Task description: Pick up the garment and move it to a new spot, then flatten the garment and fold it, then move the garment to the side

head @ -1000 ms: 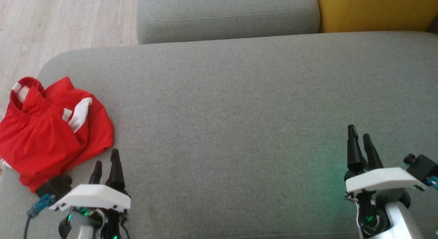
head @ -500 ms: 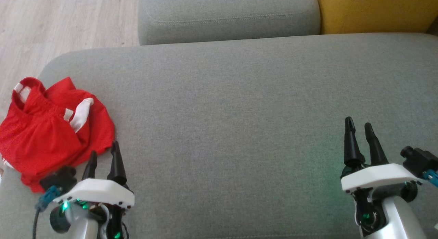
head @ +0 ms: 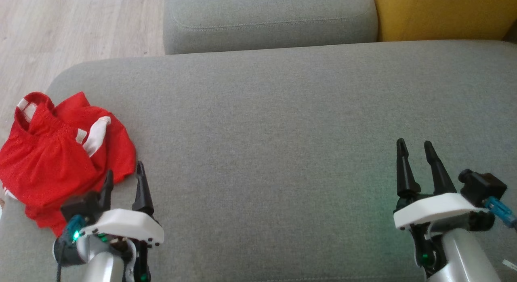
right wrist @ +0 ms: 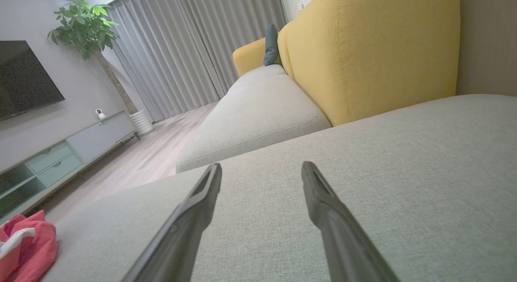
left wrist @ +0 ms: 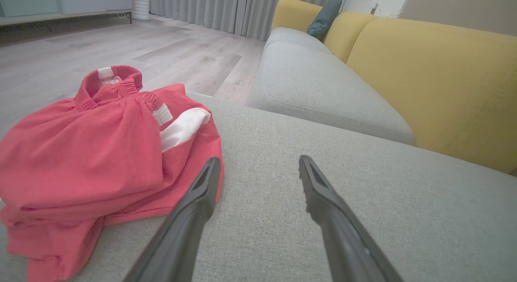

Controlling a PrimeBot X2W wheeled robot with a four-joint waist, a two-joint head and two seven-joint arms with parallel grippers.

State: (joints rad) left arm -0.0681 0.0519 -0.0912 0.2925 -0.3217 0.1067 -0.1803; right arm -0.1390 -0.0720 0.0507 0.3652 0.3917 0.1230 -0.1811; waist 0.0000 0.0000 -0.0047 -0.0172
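The garment (head: 56, 156) is red with white stripes and an elastic waistband, crumpled in a heap at the left end of the grey sofa seat (head: 274, 124). My left gripper (head: 124, 172) stands open right at the garment's near right hem, nothing between its fingers. In the left wrist view the garment (left wrist: 93, 152) lies left of the open left gripper (left wrist: 258, 165), whose left finger reaches its edge. My right gripper (head: 413, 148) is open over bare cushion at the lower right, far from the garment. The right wrist view shows the open right gripper (right wrist: 260, 169) and a bit of the garment (right wrist: 24, 245) at the lower left.
A second grey seat cushion (head: 266, 19) lies behind, with a yellow backrest (head: 444, 13) at the top right. Wooden floor (head: 60, 31) borders the sofa's left edge, close to the garment. A TV unit (right wrist: 60, 156) and a plant (right wrist: 85, 27) stand across the room.
My left gripper has moved slightly up, forward and rightward at the garment's edge. The right gripper has shifted slightly left and forward. The garment has not moved.
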